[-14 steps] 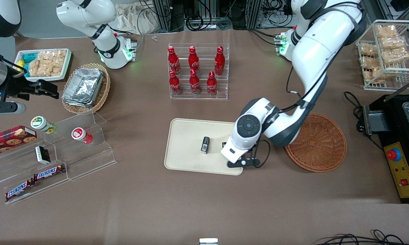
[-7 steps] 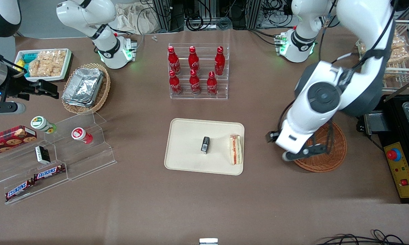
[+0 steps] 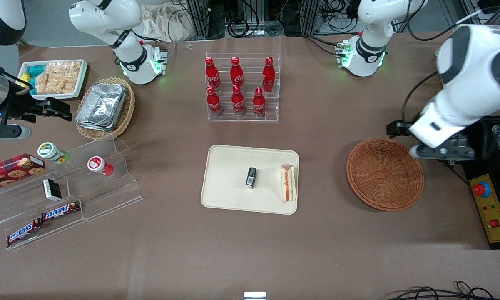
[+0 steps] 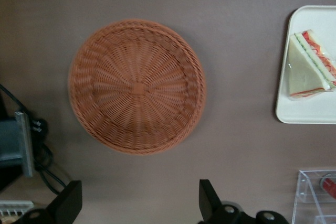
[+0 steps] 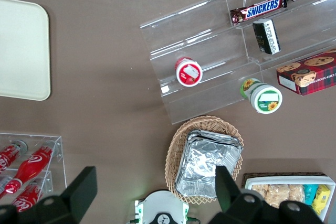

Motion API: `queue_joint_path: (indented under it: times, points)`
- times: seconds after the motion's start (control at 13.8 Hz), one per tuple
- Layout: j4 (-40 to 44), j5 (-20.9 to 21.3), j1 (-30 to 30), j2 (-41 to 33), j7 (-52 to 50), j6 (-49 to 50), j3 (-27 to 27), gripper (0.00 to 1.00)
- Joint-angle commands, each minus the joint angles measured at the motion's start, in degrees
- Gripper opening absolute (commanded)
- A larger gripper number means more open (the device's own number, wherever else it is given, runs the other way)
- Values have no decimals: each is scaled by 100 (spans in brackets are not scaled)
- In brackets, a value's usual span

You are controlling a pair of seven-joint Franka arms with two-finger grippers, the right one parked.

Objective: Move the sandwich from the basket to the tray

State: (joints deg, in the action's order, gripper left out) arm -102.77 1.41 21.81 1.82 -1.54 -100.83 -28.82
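Observation:
The sandwich (image 3: pixel 287 183) lies on the cream tray (image 3: pixel 233 166), at the tray's end nearest the basket, with its orange-red stripe up. The wrist view also shows the sandwich (image 4: pixel 307 69) on the tray (image 4: pixel 310 111). The reddish-brown basket (image 3: pixel 385 174) holds nothing, and the wrist view looks straight down into the basket (image 4: pixel 136 85). My gripper (image 3: pixel 441 151) hangs high above the table beside the basket, toward the working arm's end. In the wrist view the gripper (image 4: pixel 137 200) is open, its fingers wide apart with only bare table between them.
A small black packet (image 3: pixel 251 178) stands on the tray's middle. A clear rack of red cola bottles (image 3: pixel 241 87) sits farther from the camera than the tray. A black control box with a red button (image 3: pixel 489 200) lies beside the basket. A wire rack of snack bags (image 3: pixel 474 62) stands above it.
The gripper left the sandwich on the tray, rose, passed over the basket and swung out toward the working arm's end of the table. The sandwich has stayed put since.

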Motion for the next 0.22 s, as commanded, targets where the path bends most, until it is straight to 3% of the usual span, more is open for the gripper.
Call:
queue_joint_path:
  times: [0.0,0.14]
  points:
    - [501,147,25,229,450,229,-71,100]
    - [950,307,-10,511,453,475,-80,100]
